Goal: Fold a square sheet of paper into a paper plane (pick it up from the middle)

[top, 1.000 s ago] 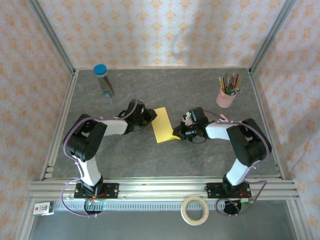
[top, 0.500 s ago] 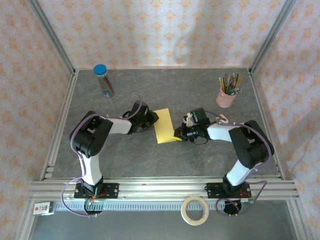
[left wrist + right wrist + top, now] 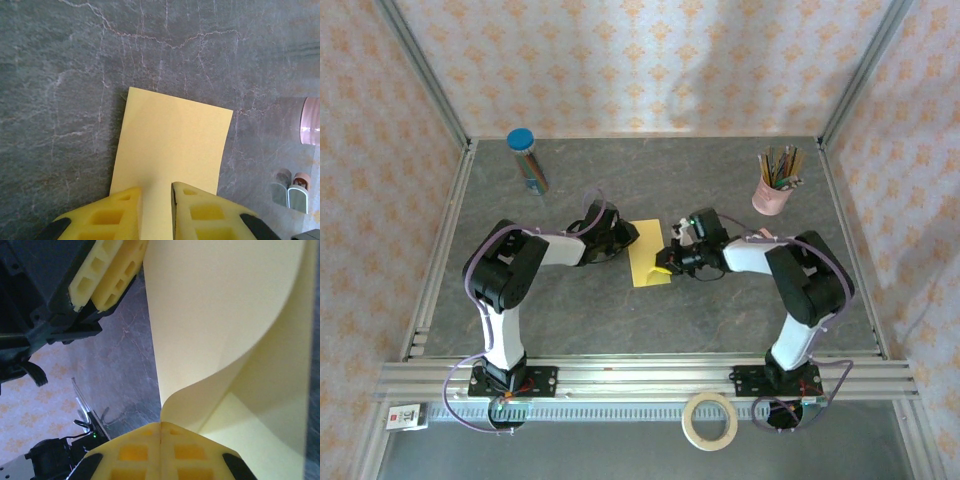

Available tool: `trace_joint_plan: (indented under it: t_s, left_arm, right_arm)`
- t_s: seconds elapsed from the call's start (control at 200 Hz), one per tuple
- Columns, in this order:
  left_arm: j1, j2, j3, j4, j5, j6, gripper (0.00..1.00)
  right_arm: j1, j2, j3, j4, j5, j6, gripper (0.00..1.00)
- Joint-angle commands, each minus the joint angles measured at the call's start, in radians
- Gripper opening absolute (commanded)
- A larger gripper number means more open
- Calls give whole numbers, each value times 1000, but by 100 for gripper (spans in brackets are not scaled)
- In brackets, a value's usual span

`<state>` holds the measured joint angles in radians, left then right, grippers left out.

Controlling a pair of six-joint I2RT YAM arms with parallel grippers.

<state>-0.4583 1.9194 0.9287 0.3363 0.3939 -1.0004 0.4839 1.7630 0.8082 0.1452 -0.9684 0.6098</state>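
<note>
Since the grey marbled table (image 3: pixel 720 320) is the biggest thing here, I'll start there: it sits inside a metal frame with orange-patterned walls around it. Both arms reach in toward the middle and meet at the square sheet of paper (image 3: pixel 645 255).

From the top camera the sheet reads as a yellow rectangle rather than a square. Its long axis runs from the near side to the far side, with the far end leaning a little to the left. Its right side is lifted off the table.

The right gripper (image 3: pixel 665 262) is at that lifted edge. On the right wrist cam its yellow fingers are pressed tight together (image 3: pixel 161 426), pinching the paper (image 3: pixel 215 315), which curls up and over from the seam in a smooth bend.

The left gripper (image 3: pixel 625 235) is at the sheet's left side. On the left wrist cam its fingertips (image 3: pixel 156 192) sit over the sheet's far half with a narrow gap between them, and flat paper (image 3: pixel 172 140) shows through the gap. Can't tell if they're actually pressing down on it.

Smaller stuff:
- A roll of masking tape (image 3: pixel 710 420) lies at the near rail.
- A pink cup of pencils (image 3: pixel 772 195) stands far right.
- A blue-capped tube of coloured sticks (image 3: pixel 528 160) stands far left.
- A little white tag (image 3: pixel 408 415) is on the near-left rail, with dark markings too small to read.
</note>
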Motion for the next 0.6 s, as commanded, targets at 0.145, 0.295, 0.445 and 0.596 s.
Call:
trace_joint_plan:
  t_s: [0.145,0.295,0.445,0.596]
  left_arm:
    - [-25,59,18,-17,6,17,18]
    - [-25,56,13,-29,-5,19,17]
    - [-25,55,15,-43,-15,24,16]
    - [-25,59,7,-36,-10,19,16]
  right_arm:
    - [25,75,62,123,33,56,0]
    - [36,114,88,163,54,82,0]
    - [39,140,102,163,69,79,0]
    - [50,159,128,120,60,34,0]
